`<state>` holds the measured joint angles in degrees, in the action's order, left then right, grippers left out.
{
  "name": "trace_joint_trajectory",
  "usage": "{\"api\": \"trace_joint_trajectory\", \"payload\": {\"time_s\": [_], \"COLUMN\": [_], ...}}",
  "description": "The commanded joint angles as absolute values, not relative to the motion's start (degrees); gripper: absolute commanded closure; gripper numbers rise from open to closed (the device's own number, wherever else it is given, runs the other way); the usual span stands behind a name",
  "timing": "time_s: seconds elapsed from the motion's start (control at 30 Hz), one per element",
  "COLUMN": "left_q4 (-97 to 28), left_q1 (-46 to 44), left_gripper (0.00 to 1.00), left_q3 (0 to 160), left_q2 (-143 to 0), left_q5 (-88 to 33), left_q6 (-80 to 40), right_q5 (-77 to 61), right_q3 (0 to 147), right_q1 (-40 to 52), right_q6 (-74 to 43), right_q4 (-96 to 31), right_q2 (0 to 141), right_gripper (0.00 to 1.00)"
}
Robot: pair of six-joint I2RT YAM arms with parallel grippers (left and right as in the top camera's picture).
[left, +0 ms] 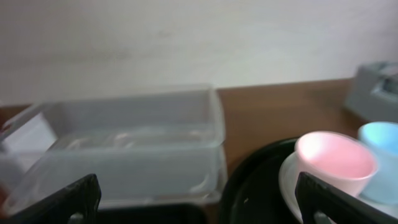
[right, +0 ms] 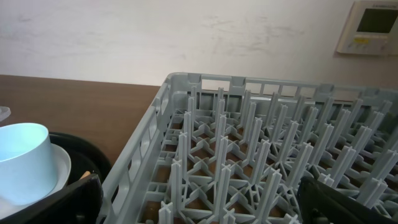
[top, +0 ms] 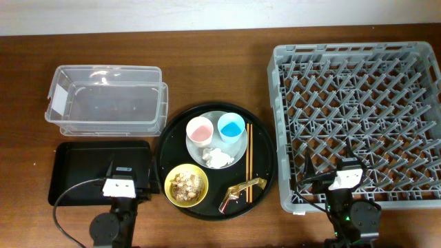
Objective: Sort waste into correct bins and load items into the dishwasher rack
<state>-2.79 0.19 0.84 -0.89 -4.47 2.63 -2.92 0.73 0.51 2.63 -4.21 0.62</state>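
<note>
Nothing looks started yet: all the waste and dishes sit together on the round black tray (top: 265, 148) at the middle of the worktop (top: 27, 83), close to its near edge. The pale plate (top: 237, 147) carries the pink cup (top: 200, 130), blue cup (top: 231, 127) and crumpled tissue (top: 218, 158), so it likely can't be loaded until those come off. The chopsticks (top: 249, 162) lie just beside the plate on its right, and the gold foil wrapper (top: 242, 190) is by the tray's near rim. The yellow bowl (top: 168, 180) holds the food scraps (top: 187, 186) and probably needs emptying first. Toward the far-left corner is the clear tub (top: 103, 69), with the black rectangular tray (top: 83, 165) in front of it at the near-left, so both bins are on the left arm's side. The dishwasher rack (top: 282, 124) fills the right end, no dishes in it, on the right arm's side. The left tool (left: 198, 198) is released, fingers spread wide, grasping nothing, over the black rectangular tray and facing the tub. The right tool (right: 202, 202) is also released and holds nothing, at the rack's near edge.
</note>
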Motion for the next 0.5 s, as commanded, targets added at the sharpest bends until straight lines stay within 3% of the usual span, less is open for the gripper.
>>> {"api": "trace_joint_trajectory", "payload": {"time_s": [0.0, 0.07, 0.2, 0.33, 0.47], "left_q4": [1.1, -1.7, -11.9, -19.9, -41.7], "left_q1": [0.4, 0.4, 0.4, 0.4, 0.3], "left_gripper": [0.00, 0.01, 0.00, 0.01, 0.01], "left_q3": [0.6, 2.1, 15.5, 34.9, 61.4], "left_q2": [-0.4, -0.4, -4.5, -21.7, -46.8], "left_q5": [-19.8, -25.4, -25.5, -25.8, -30.4], "left_q6": [1.7, 1.3, 0.9, 0.9, 0.9], "right_q5": [-3.4, -3.4, -3.4, -3.4, -3.4], "right_q3": [0.3, 0.3, 0.3, 0.3, 0.3], "right_q1": [0.3, 0.3, 0.3, 0.3, 0.3], "right_q6": [2.6, 2.6, 2.6, 2.6, 2.6], "right_q4": [-4.2, -4.2, -4.2, -4.2, -4.2], "right_q2": [0.3, 0.3, 0.3, 0.3, 0.3], "right_gripper": [0.02, 0.02, 0.02, 0.02, 0.02]}}
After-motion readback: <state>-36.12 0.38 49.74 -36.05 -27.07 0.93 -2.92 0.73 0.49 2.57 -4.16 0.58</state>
